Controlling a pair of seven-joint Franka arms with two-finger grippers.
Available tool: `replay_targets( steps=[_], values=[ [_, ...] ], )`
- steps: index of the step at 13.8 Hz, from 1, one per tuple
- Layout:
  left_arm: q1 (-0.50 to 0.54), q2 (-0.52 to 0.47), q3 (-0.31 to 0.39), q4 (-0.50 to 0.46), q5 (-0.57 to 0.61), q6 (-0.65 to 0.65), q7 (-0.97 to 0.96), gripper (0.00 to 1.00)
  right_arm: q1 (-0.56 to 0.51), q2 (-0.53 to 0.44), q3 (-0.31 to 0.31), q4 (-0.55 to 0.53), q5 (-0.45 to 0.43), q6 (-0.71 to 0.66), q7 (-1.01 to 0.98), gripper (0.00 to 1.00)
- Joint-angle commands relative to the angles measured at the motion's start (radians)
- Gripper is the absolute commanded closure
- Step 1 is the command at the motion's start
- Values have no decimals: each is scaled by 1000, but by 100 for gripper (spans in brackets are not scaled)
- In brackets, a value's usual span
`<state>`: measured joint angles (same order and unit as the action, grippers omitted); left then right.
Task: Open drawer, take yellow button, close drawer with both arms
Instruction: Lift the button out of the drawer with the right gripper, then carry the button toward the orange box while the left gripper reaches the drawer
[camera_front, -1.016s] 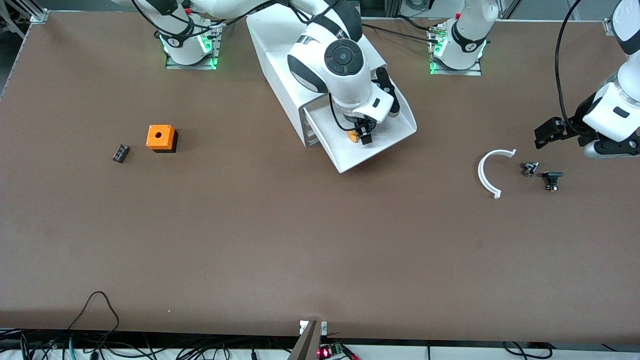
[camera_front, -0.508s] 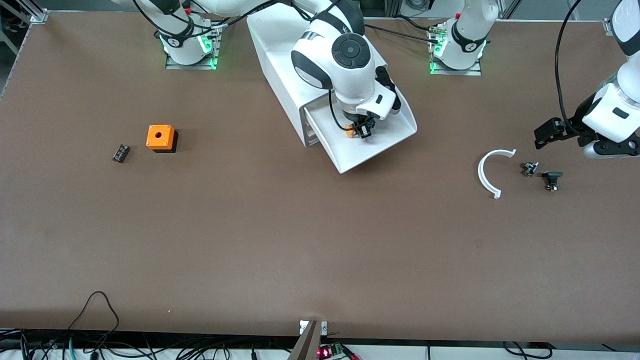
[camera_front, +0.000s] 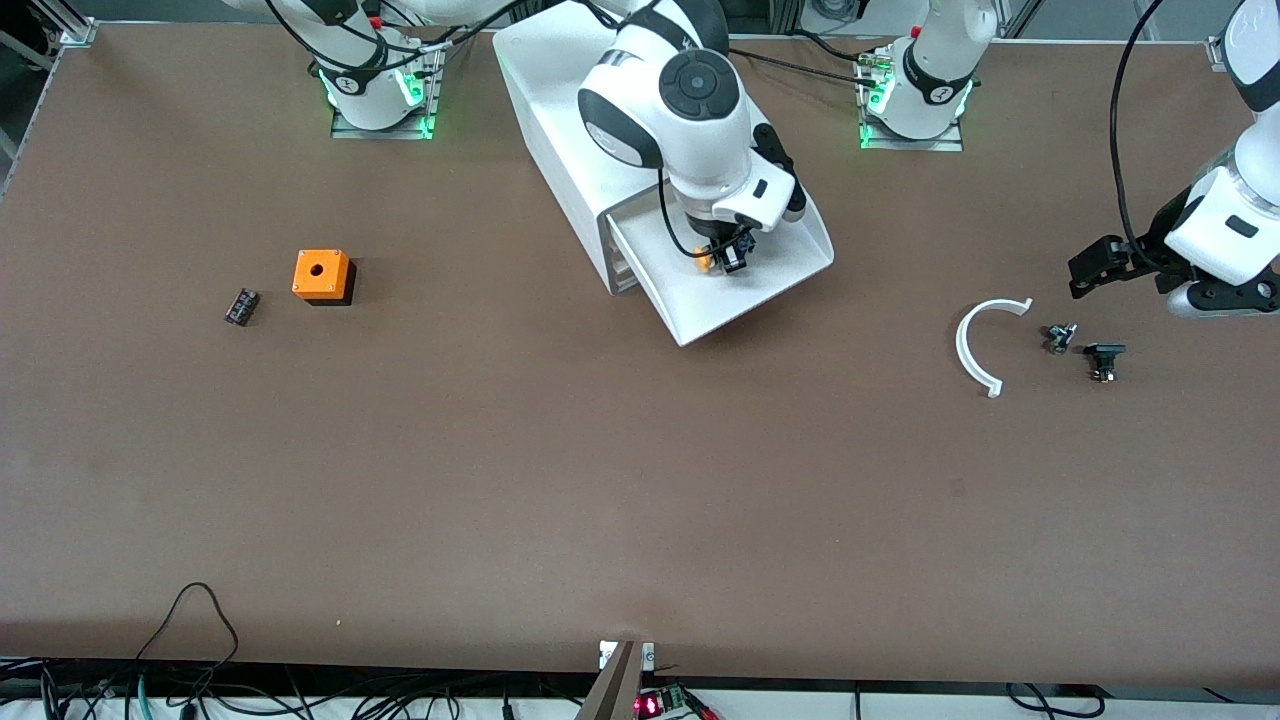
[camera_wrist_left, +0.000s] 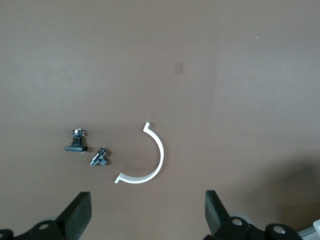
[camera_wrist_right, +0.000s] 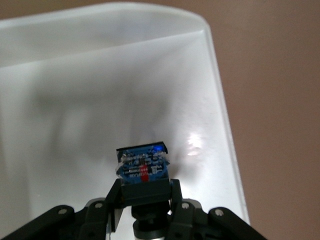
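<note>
The white cabinet (camera_front: 560, 110) stands between the two arm bases, with one drawer (camera_front: 760, 290) pulled out toward the front camera. My right gripper (camera_front: 722, 258) is over the open drawer, shut on the button (camera_front: 705, 263), whose orange cap shows beside the fingers. In the right wrist view the button's blue-black body (camera_wrist_right: 142, 167) sits clamped between the fingers, lifted above the drawer floor (camera_wrist_right: 90, 100). My left gripper (camera_front: 1090, 268) is open and empty, waiting above the table at the left arm's end. Its fingertips (camera_wrist_left: 77, 212) show wide apart in the left wrist view.
A white curved piece (camera_front: 975, 350), a small metal part (camera_front: 1060, 337) and a small black part (camera_front: 1103, 358) lie under the left gripper. An orange cube with a hole (camera_front: 321, 275) and a small black block (camera_front: 241, 306) lie toward the right arm's end.
My right gripper has risen with the button and drifted slightly toward the cabinet, over the drawer. The left arm has not moved.
</note>
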<state>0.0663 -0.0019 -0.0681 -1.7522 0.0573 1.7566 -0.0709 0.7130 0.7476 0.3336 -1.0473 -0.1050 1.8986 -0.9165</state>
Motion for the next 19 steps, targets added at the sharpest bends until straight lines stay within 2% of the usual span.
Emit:
replay_targets(
  steps=[1,5,8,10,13,15,17,19],
  values=[
    [-3,19,4,34,9,-23,-3,0,-47,-71,-2,-2,8,-18,23,74],
    [-3,29,14,36,12,-20,3,0,-110,-109,-4,-10,22,-19,177,75],
    [-8,37,7,37,10,-19,-12,0,-188,-157,-14,-94,16,-9,370,75],
    [-20,68,-2,36,9,1,-62,0,-225,-160,-37,-108,8,-16,431,75],
    [-75,140,-33,17,6,114,-235,0,-231,-183,-125,-230,-8,43,542,75],
    [-112,193,-68,4,6,180,-395,0,-233,-206,-157,-276,-7,45,689,75],
    [-144,221,-105,-61,7,284,-542,0,-234,-218,-209,-322,-9,39,790,75],
    [-157,220,-142,-165,7,421,-640,0,-244,-244,-258,-406,-9,46,806,75]
  ],
)
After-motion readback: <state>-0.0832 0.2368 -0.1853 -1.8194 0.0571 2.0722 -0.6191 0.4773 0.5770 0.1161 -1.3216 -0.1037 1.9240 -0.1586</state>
